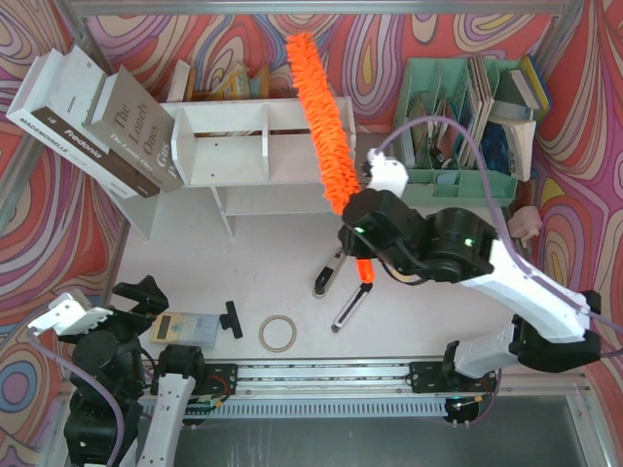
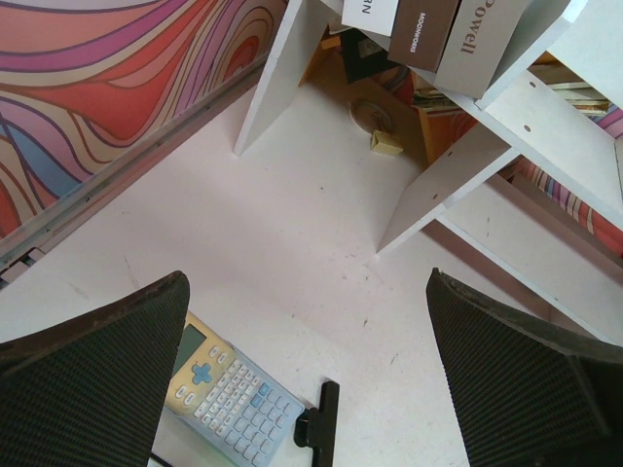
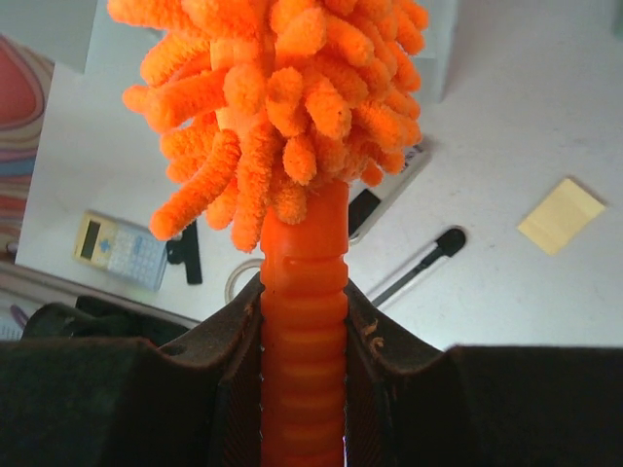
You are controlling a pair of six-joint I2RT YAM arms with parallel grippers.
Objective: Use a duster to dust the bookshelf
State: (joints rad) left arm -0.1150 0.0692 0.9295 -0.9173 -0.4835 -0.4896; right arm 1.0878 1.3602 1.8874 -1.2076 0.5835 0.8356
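Note:
The white bookshelf (image 1: 243, 146) stands at the back of the table and shows in the left wrist view (image 2: 458, 165) too. The orange fluffy duster (image 1: 326, 122) rises steeply over the shelf's right end, its tip above the back wall. My right gripper (image 1: 362, 248) is shut on the duster's ribbed orange handle (image 3: 304, 341), with the fluffy head (image 3: 277, 88) just past the fingers. My left gripper (image 1: 136, 297) is open and empty, at the near left, above a calculator (image 2: 229, 394).
Several books (image 1: 97, 122) lean on the shelf's left end. A mint green file organiser (image 1: 467, 117) stands at the back right. Two black-handled tools (image 1: 341, 287), a tape ring (image 1: 277, 333), a black clip (image 1: 232, 318) and the calculator (image 1: 183, 329) lie at the front. A yellow sticky note (image 3: 562, 214) lies on the table.

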